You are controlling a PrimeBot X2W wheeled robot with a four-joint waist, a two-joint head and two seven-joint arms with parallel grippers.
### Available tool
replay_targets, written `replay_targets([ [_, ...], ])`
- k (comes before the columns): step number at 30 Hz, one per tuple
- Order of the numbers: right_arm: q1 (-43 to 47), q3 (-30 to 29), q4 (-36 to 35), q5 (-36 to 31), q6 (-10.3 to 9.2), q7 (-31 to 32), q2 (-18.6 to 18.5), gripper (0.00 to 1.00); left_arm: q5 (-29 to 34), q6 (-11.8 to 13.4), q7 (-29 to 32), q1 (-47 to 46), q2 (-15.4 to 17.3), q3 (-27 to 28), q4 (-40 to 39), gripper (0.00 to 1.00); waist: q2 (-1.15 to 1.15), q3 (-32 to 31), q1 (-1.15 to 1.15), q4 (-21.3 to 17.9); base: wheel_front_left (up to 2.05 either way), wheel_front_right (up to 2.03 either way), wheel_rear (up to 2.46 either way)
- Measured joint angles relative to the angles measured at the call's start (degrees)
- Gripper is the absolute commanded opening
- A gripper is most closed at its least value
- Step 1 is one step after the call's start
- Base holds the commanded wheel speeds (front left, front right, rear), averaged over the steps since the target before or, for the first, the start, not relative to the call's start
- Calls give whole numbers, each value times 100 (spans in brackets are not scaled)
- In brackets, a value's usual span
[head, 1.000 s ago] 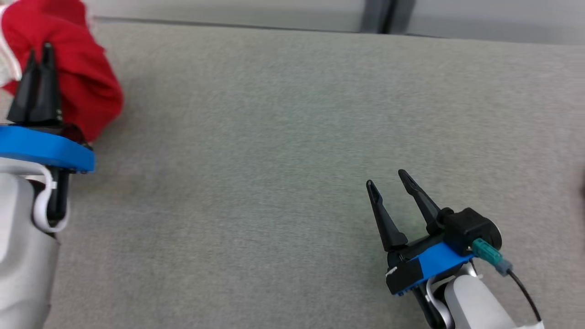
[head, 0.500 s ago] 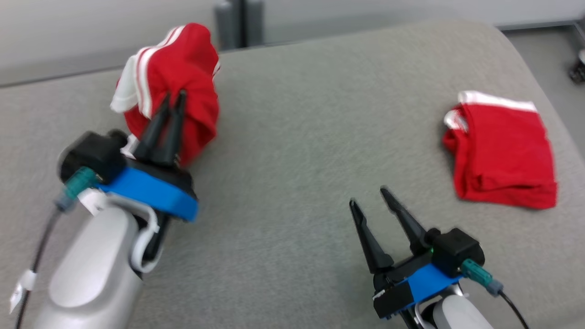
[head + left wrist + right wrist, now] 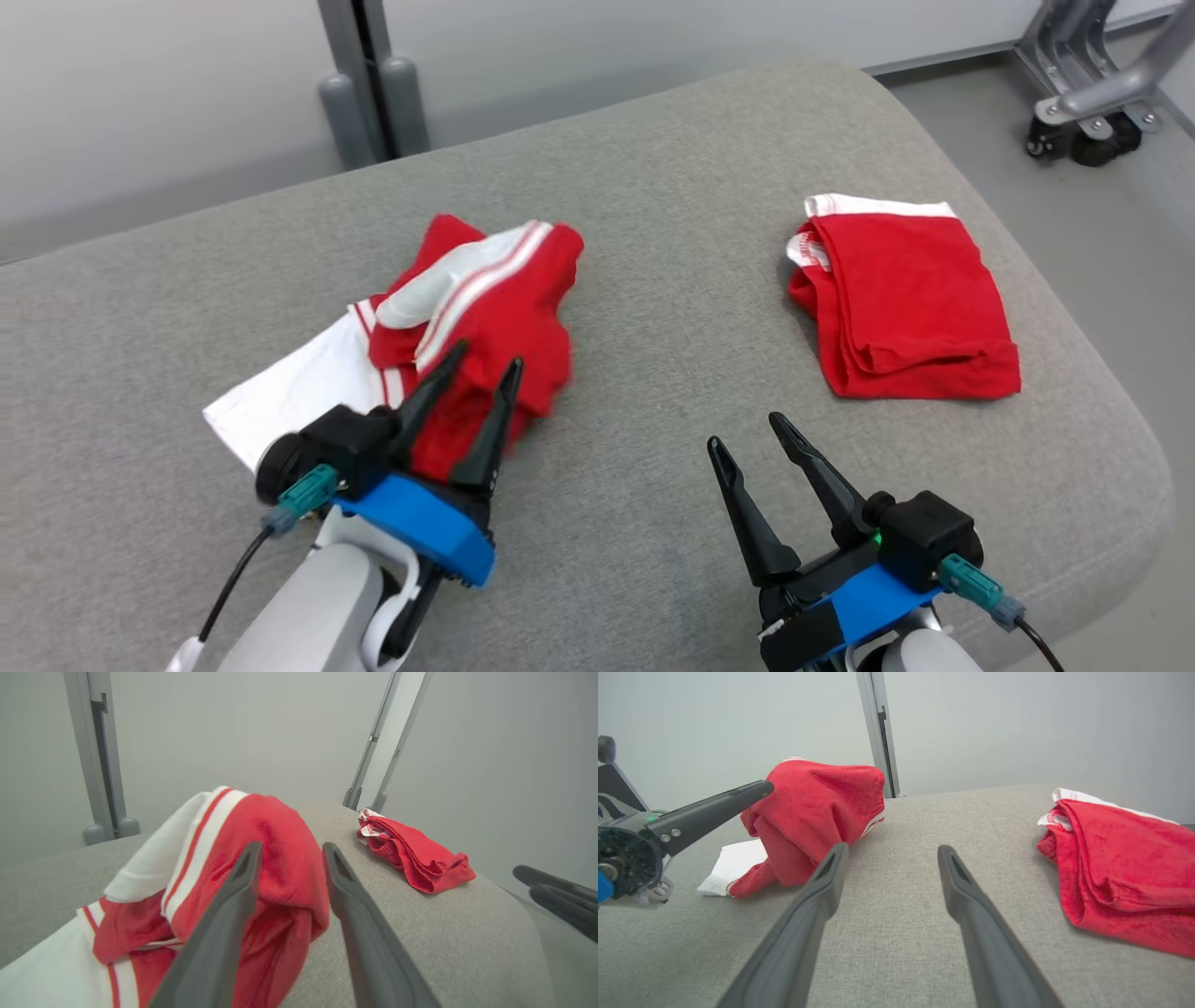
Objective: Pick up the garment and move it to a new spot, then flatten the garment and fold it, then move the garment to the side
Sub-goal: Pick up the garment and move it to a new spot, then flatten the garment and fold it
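**Two red garments on a grey padded worktop [image 3: 653, 233]**

Most of the head view is the worktop. Left of centre lies the crumpled garment [image 3: 485, 308], red with white stripes, bunched over a flat white panel. Well to its right sits a folded red garment [image 3: 906, 299]. The left pincer [image 3: 487, 357] has its fingers apart at the crumpled garment's near edge, gripping nothing. The right pincer [image 3: 745, 431], also apart, hovers empty near the front. Flattening likely goes best if each pincer takes an opposite edge and draws outward, staying low.

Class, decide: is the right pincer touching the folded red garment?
Apart. The head view shows bare grey cushion between the right pincer and the folded red garment.
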Motion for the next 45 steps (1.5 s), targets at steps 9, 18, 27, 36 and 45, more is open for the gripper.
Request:
replay_targets([
  [9, -6, -174, 219, -53, 0, 0, 2, 100, 244, 0, -5, 637, -14, 1155, 264, 100, 0, -317, 0, 648, 0, 0, 0],
  [18, -4, -488, 619, -176, 0, 2, 3, 100, 784, 3, -7, 1444, -267, 2304, 450, 100, 1, -704, 0, 1374, 0, 0, 0],
  [27, 287, -792, 934, -233, 0, 8, 2, 100, 1379, 18, -7, 2214, -756, 2985, 464, 100, 1, -1048, 0, 1876, 0, 0, 0],
  [36, 315, -642, 994, -222, 0, 7, 1, 100, 1512, 12, -7, 2248, -915, 2863, 483, 100, 1, -1008, 1, 2166, 0, 0, 0],
  [45, -486, 20, 1579, -238, 0, 8, 4, 100, 1184, 10, -7, 1987, -814, 2253, 506, 100, 1, -765, 1, 2827, 0, 0, 0],
])
